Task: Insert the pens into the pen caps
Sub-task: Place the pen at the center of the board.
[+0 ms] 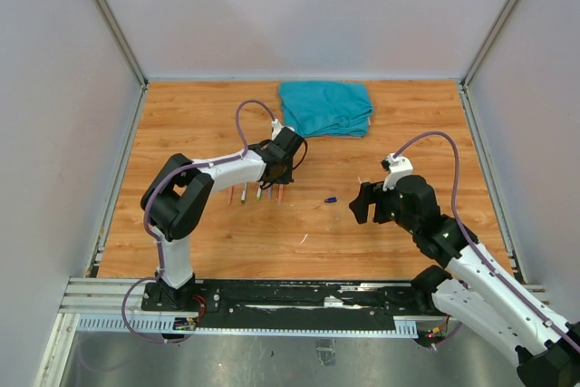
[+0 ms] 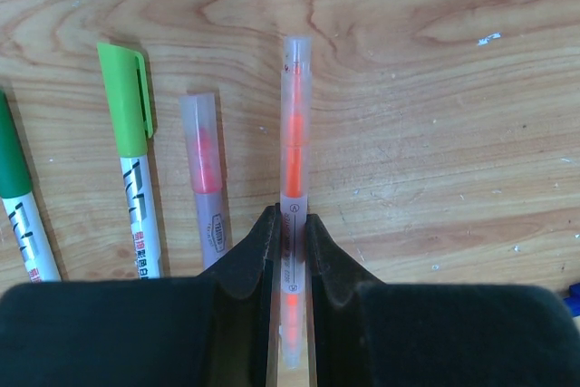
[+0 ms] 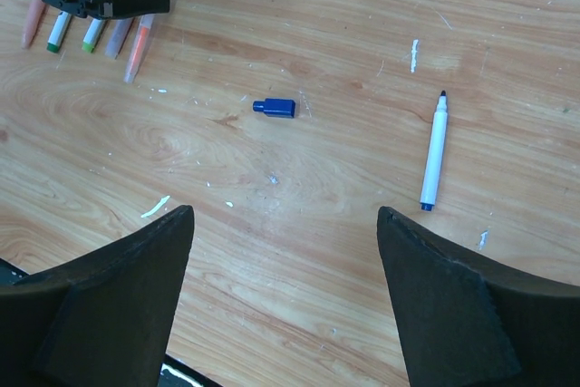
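Note:
Several pens [image 1: 256,193] lie in a row on the wooden table [image 1: 227,233]. My left gripper [image 2: 292,219] is shut on a clear orange pen [image 2: 294,133] at the right end of that row, and the pen's capped end points away from the fingers. Beside it lie a pink pen [image 2: 204,169], a light green capped pen [image 2: 131,151] and a dark green pen [image 2: 11,178]. A blue pen cap [image 3: 275,108] lies alone on the wood, with a white uncapped pen [image 3: 434,151] to its right. My right gripper [image 3: 283,215] hovers open above bare wood, near both.
A folded teal cloth [image 1: 326,106] lies at the back of the table. Grey walls close in the table on three sides. The blue cap [image 1: 331,198] sits between the two grippers. Small white flecks [image 3: 155,207] dot the wood.

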